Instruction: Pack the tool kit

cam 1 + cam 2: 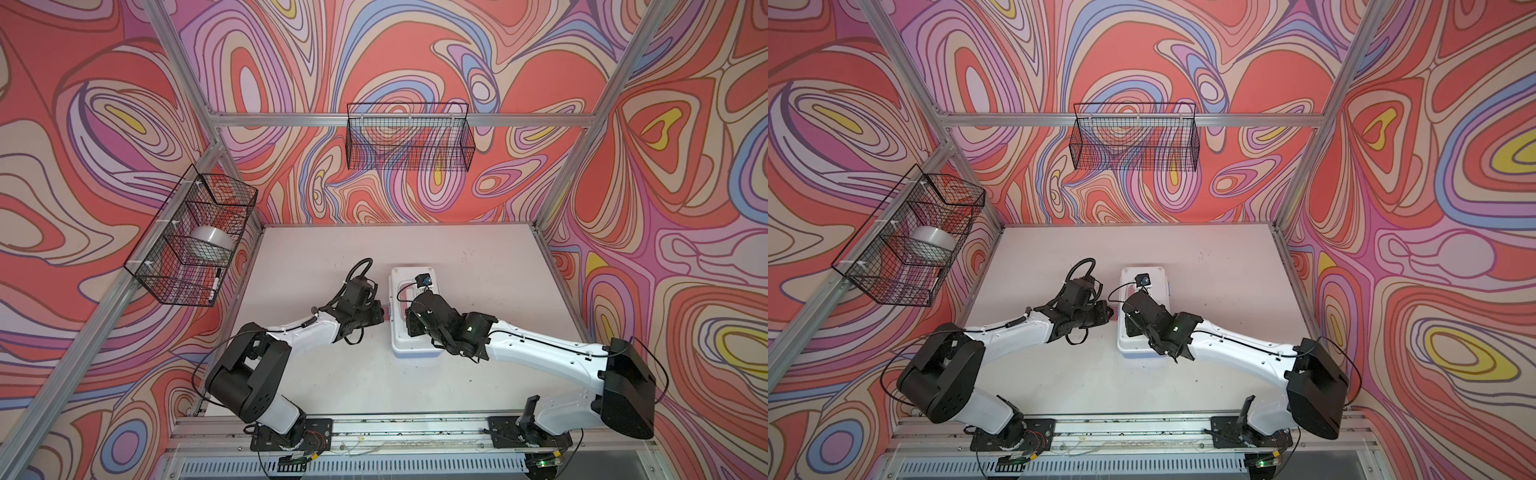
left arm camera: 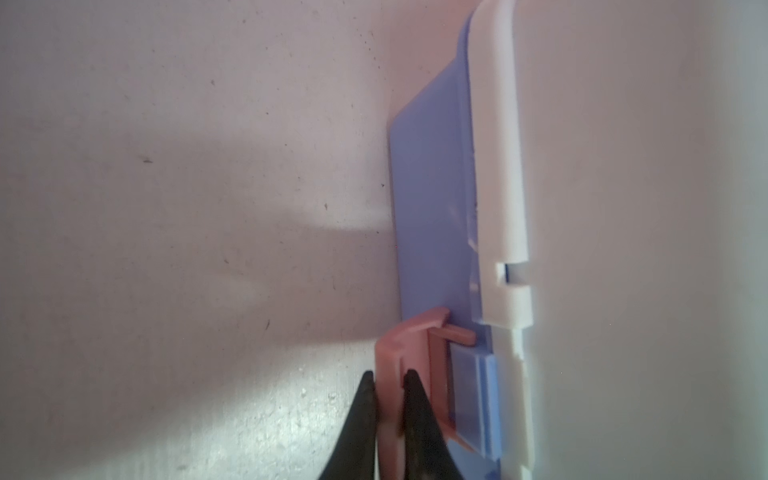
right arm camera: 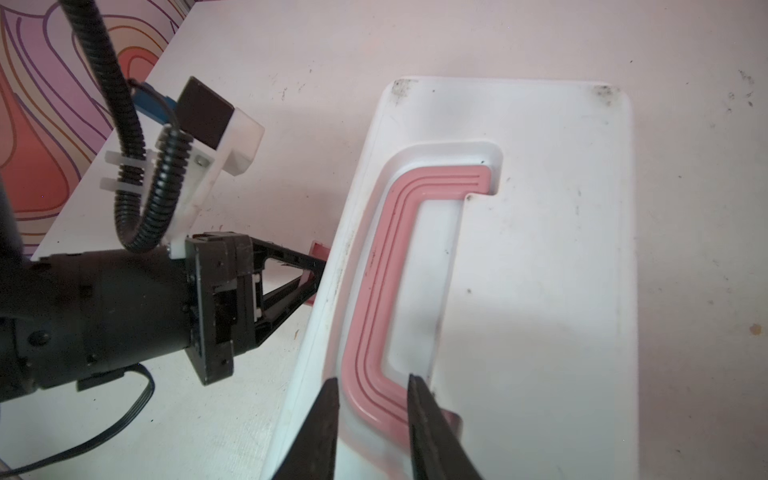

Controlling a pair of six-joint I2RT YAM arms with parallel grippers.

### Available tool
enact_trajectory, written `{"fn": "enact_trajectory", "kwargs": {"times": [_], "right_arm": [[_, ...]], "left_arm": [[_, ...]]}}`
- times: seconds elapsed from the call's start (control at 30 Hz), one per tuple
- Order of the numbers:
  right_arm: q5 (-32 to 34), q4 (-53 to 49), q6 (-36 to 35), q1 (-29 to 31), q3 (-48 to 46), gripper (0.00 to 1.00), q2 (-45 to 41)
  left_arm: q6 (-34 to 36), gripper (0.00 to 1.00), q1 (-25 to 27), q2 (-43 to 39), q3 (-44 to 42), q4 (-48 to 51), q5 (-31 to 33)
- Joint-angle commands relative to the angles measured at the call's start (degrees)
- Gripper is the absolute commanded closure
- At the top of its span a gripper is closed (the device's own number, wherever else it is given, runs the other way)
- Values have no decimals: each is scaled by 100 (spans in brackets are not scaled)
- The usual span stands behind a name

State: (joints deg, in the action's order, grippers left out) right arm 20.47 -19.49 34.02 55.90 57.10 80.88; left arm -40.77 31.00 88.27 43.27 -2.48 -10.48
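Observation:
The tool kit [image 1: 415, 349] [image 1: 1133, 345], a white box with its lid down, lies mid-table in both top views. Its light blue base [image 2: 432, 187] shows under the white lid [image 2: 498, 166] in the left wrist view. My left gripper [image 2: 388, 374] [image 3: 318, 270] is at the box's left side, shut on the pink latch [image 2: 411, 336], which stands out from the wall. My right gripper [image 3: 372, 378] points down onto the lid. Its open fingers straddle the bend of the pink handle [image 3: 374, 291], which lies in its recess. No loose tools are in view.
A black wire basket [image 1: 409, 137] hangs on the back wall. Another basket [image 1: 195, 237] on the left wall holds a white roll [image 1: 212, 241] and a marker [image 1: 215, 284]. The pale table [image 1: 478, 270] is bordered by aluminium frame posts.

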Motion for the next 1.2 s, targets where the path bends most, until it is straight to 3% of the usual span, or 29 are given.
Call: {"fn": "enact_trajectory", "kwargs": {"times": [0.0, 0.93, 1.1, 1.17], "right_arm": [[141, -90, 41, -26, -68, 70, -125], [176, -91, 1, -35, -28, 71, -39], [168, -99, 17, -35, -24, 71, -70], [171, -116, 17, -30, -23, 71, -74]], "left_arm": [[-56, 99, -15, 0, 207, -9, -11], [30, 100, -23, -759, 418, 474, 48], [10, 77, -21, -793, 428, 443, -65], [-18, 72, -24, -802, 402, 393, -119]]}}
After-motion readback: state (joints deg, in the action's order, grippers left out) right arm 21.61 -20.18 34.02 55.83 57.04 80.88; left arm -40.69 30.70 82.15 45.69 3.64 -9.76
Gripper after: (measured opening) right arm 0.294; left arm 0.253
